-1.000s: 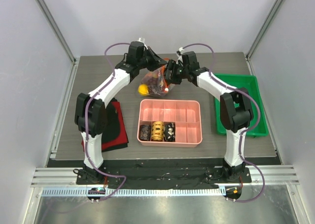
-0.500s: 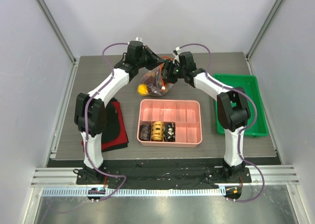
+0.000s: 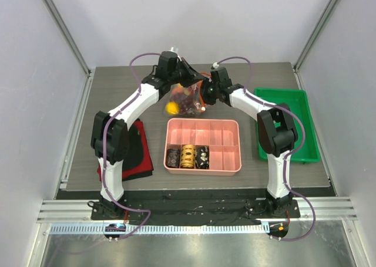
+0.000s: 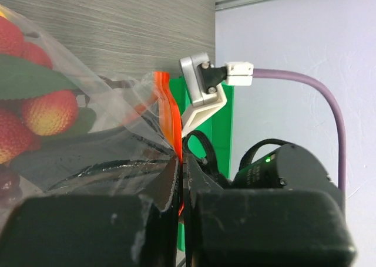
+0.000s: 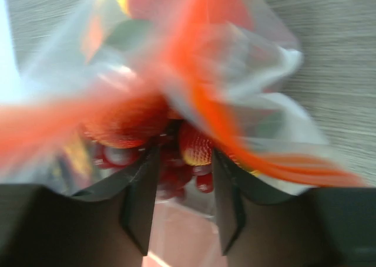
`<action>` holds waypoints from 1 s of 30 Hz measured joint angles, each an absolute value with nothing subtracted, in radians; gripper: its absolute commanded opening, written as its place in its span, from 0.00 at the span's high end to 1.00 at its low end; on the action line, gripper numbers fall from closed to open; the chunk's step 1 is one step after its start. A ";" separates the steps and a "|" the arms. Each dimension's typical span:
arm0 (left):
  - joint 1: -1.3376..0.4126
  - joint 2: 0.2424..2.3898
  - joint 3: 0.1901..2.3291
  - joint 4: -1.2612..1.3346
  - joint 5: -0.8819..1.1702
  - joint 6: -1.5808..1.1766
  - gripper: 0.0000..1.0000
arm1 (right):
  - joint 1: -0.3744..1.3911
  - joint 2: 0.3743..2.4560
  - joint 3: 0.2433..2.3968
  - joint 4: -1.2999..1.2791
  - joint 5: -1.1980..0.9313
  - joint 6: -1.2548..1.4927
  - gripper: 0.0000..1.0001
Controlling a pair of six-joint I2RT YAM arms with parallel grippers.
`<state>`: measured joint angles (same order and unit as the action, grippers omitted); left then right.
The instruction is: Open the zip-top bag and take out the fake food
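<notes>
The clear zip-top bag (image 3: 184,100) hangs just above the table behind the pink tray. It holds the fake food: a yellow piece (image 3: 171,107), red strawberries (image 4: 49,112) and dark red grapes (image 5: 176,172). My left gripper (image 3: 189,79) is shut on the bag's red-orange zip strip (image 4: 168,115) at the bag's top; in the left wrist view its jaws (image 4: 181,162) pinch the strip. My right gripper (image 3: 203,94) is open at the bag's right side. In the blurred right wrist view its fingers (image 5: 143,199) straddle the bag's bulge, and the strip (image 5: 232,139) runs across above them.
A pink compartment tray (image 3: 230,159) lies in front of the bag, with three dark and gold patterned cylinders (image 3: 187,156) in its front left cells. A green bin (image 3: 305,126) stands at the right. A dark and red cloth (image 3: 138,152) lies at the left.
My left gripper has hardly moved. My right gripper has moved down and closed a little.
</notes>
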<state>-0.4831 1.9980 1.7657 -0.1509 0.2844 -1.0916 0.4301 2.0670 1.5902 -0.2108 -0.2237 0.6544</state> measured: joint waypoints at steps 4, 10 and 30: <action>-0.482 1.997 1.765 -0.150 0.292 -1.092 1.00 | 0.430 2.067 1.563 -0.226 -0.185 0.654 0.49; -0.480 1.987 1.752 -0.150 0.307 -1.092 1.00 | 0.431 2.090 1.565 -0.203 -0.189 0.715 0.41; -0.424 1.958 1.705 -0.158 0.306 -1.020 1.00 | 0.427 2.026 1.631 -0.313 -0.220 0.698 0.98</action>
